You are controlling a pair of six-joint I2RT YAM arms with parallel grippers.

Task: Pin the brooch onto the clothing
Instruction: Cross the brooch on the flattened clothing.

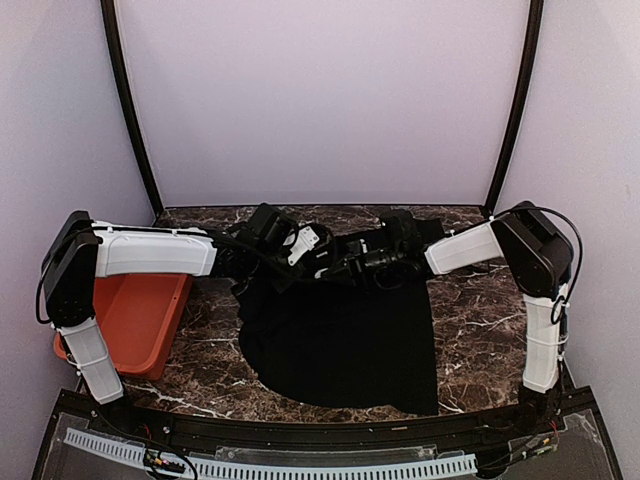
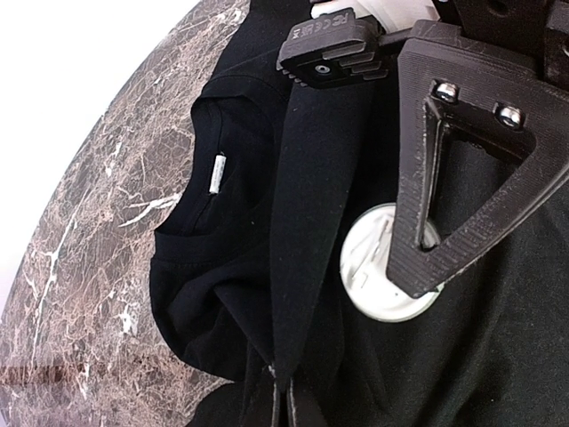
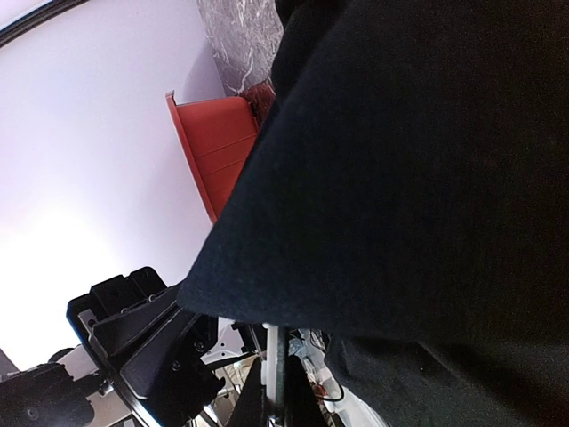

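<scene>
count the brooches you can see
1: a round white brooch sits against the black T-shirt, partly covered in the left wrist view. Others could be hidden under the fabric folds.

The big black T-shirt (image 1: 340, 345) lies spread out in the middle of the table (image 1: 470, 330), with its collar toward the table's far side. One fold by the collar is pulled up. A round white brooch (image 2: 369, 267) rests against the shirt there.
</scene>
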